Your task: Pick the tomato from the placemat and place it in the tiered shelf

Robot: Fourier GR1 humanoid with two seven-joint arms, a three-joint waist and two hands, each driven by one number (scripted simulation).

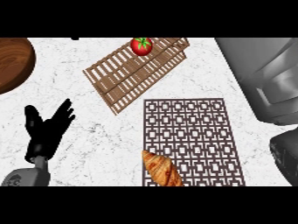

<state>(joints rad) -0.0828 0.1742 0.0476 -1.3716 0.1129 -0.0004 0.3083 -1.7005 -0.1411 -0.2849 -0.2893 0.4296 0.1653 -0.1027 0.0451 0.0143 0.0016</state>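
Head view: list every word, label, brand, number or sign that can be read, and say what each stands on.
None: no readable text shows anywhere.
Placemat: only a geometric lattice pattern, no letters.
Tiered shelf, tomato, croissant, wooden bowl: no labels or numbers.
Left forearm: small dark marks at the lower edge, too small to read.

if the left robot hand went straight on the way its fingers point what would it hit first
Probably the left corner of the tiered shelf. The open left robot hand points away and slightly right, passing right of the wooden bowl. Depth is unclear, so it could pass above.
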